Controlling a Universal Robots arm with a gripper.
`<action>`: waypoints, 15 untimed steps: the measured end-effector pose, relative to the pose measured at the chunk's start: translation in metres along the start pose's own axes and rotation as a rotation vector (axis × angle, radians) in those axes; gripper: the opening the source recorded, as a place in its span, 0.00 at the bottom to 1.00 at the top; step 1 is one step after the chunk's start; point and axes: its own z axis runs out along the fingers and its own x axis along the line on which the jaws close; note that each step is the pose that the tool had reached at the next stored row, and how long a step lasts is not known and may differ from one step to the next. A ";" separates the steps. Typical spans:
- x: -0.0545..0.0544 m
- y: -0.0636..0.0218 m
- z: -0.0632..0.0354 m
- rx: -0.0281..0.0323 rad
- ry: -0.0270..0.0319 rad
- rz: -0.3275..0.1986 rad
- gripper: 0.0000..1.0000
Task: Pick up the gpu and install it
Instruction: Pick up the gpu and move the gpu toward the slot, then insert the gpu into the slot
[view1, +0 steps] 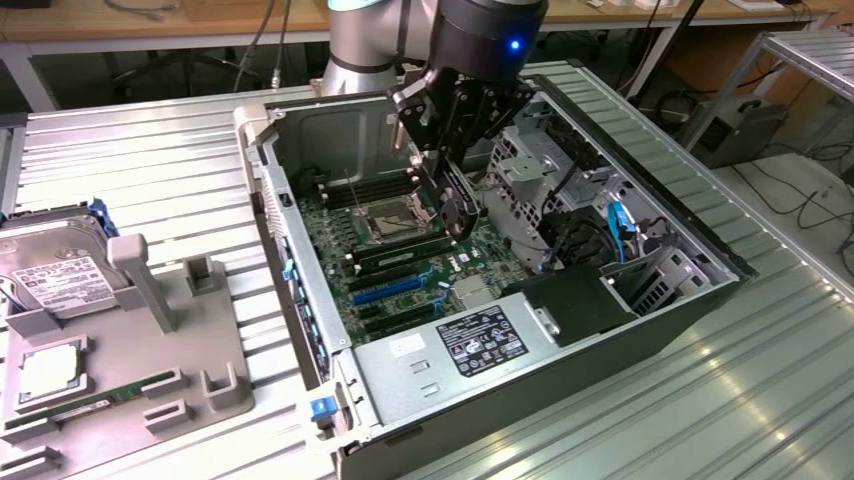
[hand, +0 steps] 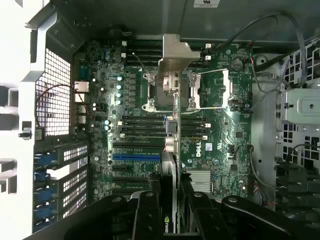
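One card is in hand: the gpu (view1: 454, 205) (hand: 172, 145) hangs on edge above the motherboard (view1: 400, 255) (hand: 220, 145), inside the open case (view1: 587, 345). The pincer (view1: 447, 160) (hand: 172, 212) is clamped on it, one black finger on each flat face.

Picking up looks done. The step in hand is judged to be carrying the card down toward the board; it seems clear of the board and not yet seated in any slot. Seating it would call for the card's bottom edge to run parallel with a slot such as the blue slot (view1: 390, 290) (hand: 136, 156) on the motherboard, and for its bracket to face the case's rear wall.

The card is thin, flat and dark, with a bent silver metal bracket (hand: 176, 52) at one end. The motherboard is green and densely studded with small parts and long black sockets. The case is grey sheet metal and stands on a ribbed metal counter (view1: 160, 160).
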 end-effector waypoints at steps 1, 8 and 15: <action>0.000 0.0000 0.0000 0.0000 0.0000 0.000 0.26; 0.000 0.0000 0.0000 -0.0001 -0.0001 0.000 0.26; 0.000 0.0000 0.0000 -0.0004 0.0016 -0.021 0.26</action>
